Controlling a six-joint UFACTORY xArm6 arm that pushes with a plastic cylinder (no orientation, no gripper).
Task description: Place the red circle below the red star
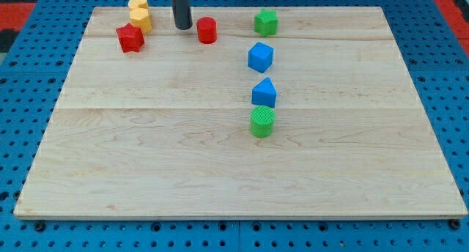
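The red circle point(207, 30) stands near the view's top, right of centre-left. The red star point(130, 38) lies to its left, near the board's top left. My tip point(182, 26) rests on the board between them, just left of the red circle with a small gap, and well right of the red star.
A yellow block point(139, 13) sits just above and right of the red star. A green star-like block point(266, 22) is at the top right of the circle. A blue block point(260, 57), a blue block point(264, 93) and a green cylinder point(261, 122) line up down the middle. The wooden board point(146, 171) lies on a blue pegboard.
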